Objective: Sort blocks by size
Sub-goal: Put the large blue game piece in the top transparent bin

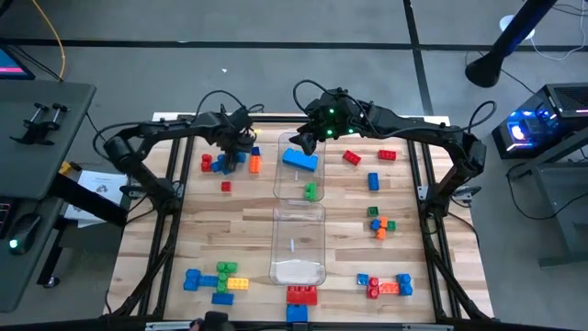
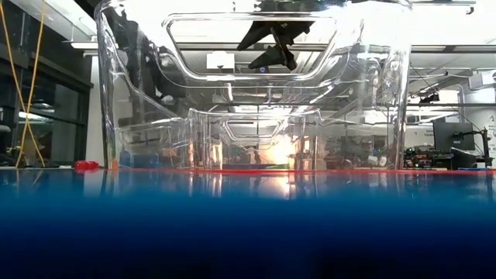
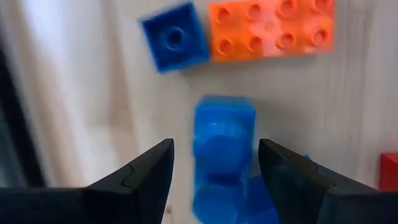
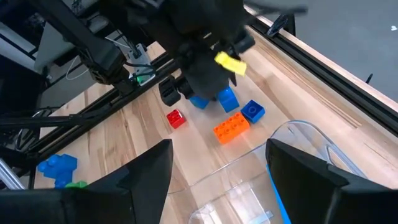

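My left gripper point(image 3: 215, 148) points down over a cluster of blocks at the table's far left point(image 1: 227, 162). It is open, and its fingers stand on either side of a light blue block point(image 3: 222, 140) without touching it. Beyond that block lie a small dark blue block point(image 3: 174, 37) and an orange eight-stud block point(image 3: 270, 28) flat on the wood. My right gripper point(image 4: 217, 180) hangs open and empty above the far clear bin point(image 1: 289, 184), which holds a large blue block point(image 1: 300, 159) and a green block point(image 1: 310, 191).
A second clear bin point(image 1: 299, 230) stands nearer the table's front. More blocks lie scattered at the right point(image 1: 374, 181), front right point(image 1: 386, 286), front left point(image 1: 216, 280) and front middle point(image 1: 301, 296). A small red block point(image 1: 226, 187) sits alone near the left cluster.
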Controlling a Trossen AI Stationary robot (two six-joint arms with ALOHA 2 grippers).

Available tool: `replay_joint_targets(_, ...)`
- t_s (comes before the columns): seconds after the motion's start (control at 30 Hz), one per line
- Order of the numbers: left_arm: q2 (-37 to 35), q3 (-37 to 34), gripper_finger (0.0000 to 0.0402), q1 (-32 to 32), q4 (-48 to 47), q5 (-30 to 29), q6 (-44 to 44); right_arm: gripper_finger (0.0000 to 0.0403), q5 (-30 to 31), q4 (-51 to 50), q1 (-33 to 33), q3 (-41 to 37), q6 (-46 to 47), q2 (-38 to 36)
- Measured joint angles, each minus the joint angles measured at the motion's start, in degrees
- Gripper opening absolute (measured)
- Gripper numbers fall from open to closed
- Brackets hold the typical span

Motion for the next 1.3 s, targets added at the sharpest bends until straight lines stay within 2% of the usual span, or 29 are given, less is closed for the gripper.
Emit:
replay_joint_targets(0.23, 6.86, 0.02, 0.0223, -0.07, 1.37, 0.12, -1.35, 0.0254, 0.61, 0.00, -0.01, 0.00, 0.13, 0.00)
replay_joint_targets(0.33, 8.10, 0.27, 0.0221, -0.09, 1.77, -1.07, -5.92, 0.0254, 0.61, 0.00, -0.01, -0.01, 0.17, 0.00)
replay_joint_targets(0.4, 7.70, 0.18, 0.0206, -0.33, 1.64, -1.13, -7.05, 0.0254, 0.61, 0.00, 0.00, -0.01, 0.20, 0.00)
replay_joint_targets(0.47, 6.27, -0.07, 0.0172, -0.66, 1.85, -1.24, -7.57, 0.0254, 0.55, -0.17, 0.00, 0.33, 0.16, 0.00)
replay_joint_targets(0.57, 1.61, 1.12, 0.0100, -0.59, 2.43, -1.42, -9.92, 0.0254, 0.13, 0.13, -0.02, 2.12, -0.78, -0.25)
replay_joint_targets(0.7, -6.18, 3.01, 0.0100, -0.02, 3.46, 1.98, -18.25, 0.0254, 0.78, 0.01, -0.21, 5.99, -3.45, -1.58)
replay_joint_targets(0.8, -13.07, 4.16, 0.0100, -1.21, 8.89, 5.83, -27.95, 0.0254, 3.93, -2.86, -0.41, 8.32, -4.46, -2.75)
replay_joint_targets(0.9, -18.12, 4.07, 0.0100, -5.38, 15.46, 11.50, -36.35, 0.0254, 7.69, -9.96, -0.44, 9.49, -5.85, -4.29)
replay_joint_targets(1.03, -19.46, 4.13, 0.0100, -15.81, 24.70, 12.23, -41.04, 0.0254, 10.42, -20.26, -0.44, 8.62, -6.61, -6.83)
replay_joint_targets(1.17, -13.34, 4.08, 0.0100, -24.87, 31.04, 9.64, -41.96, 0.0254, 11.50, -30.92, -0.39, 5.66, -4.40, -8.70)
replay_joint_targets(1.3, -4.91, 4.02, 0.0100, -28.48, 38.04, 5.73, -42.60, 0.0254, 11.62, -35.35, 0.65, -0.09, -0.49, -11.72)
